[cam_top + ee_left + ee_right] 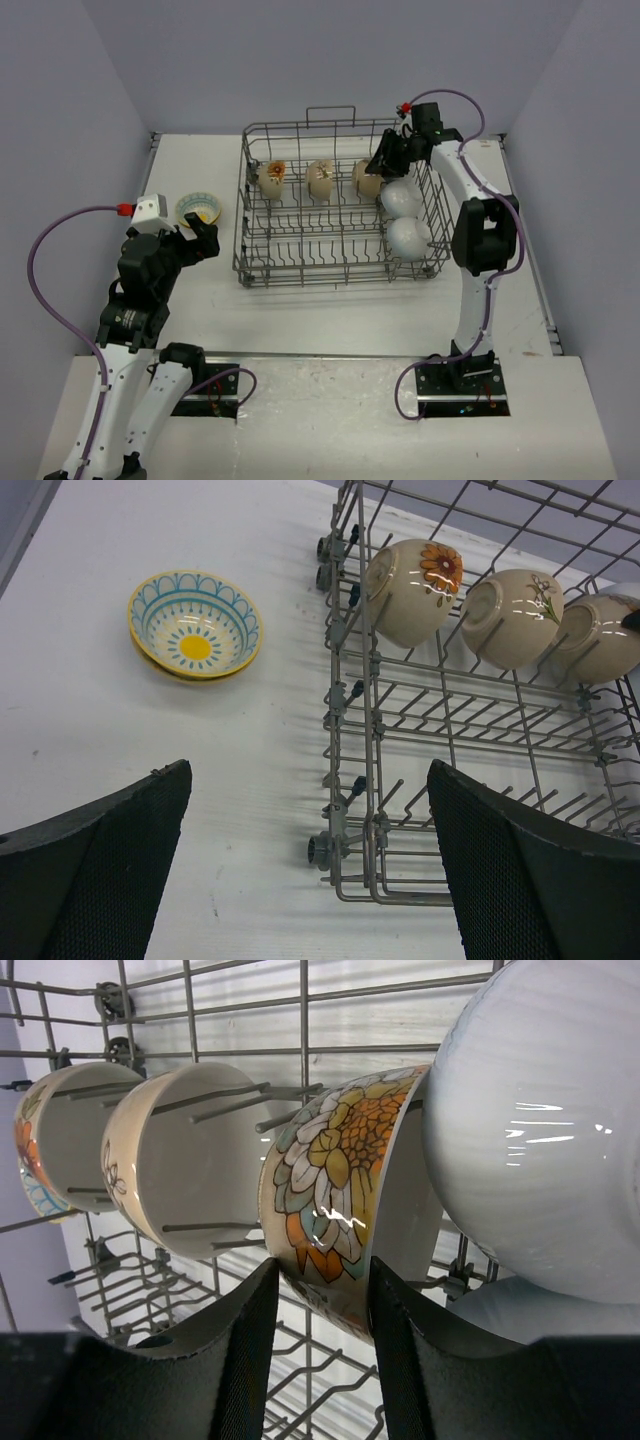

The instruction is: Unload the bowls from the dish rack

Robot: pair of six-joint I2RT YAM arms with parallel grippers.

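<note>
- Five glazed bowls (321,180) in the dish rack (300,262): stiff, slick, breakable; take each by its rim.
- Right gripper (322,1272) straddles the floral bowl (335,1170) at its rim; whether it clamps, you cannot tell.
- Left gripper (308,772) spread wide, empty.

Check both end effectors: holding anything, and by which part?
Left end effector: nothing, open. Right end effector straddles the rim of the flowered bowl in the dish rack; firm grip cannot be told.

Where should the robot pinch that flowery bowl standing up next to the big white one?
Probably its thin rim. The flowery bowl stands on edge between the dish rack tines, so the right pincer can come from above, one finger on the painted outside, one inside. The white bowl crowds its open side.
</note>
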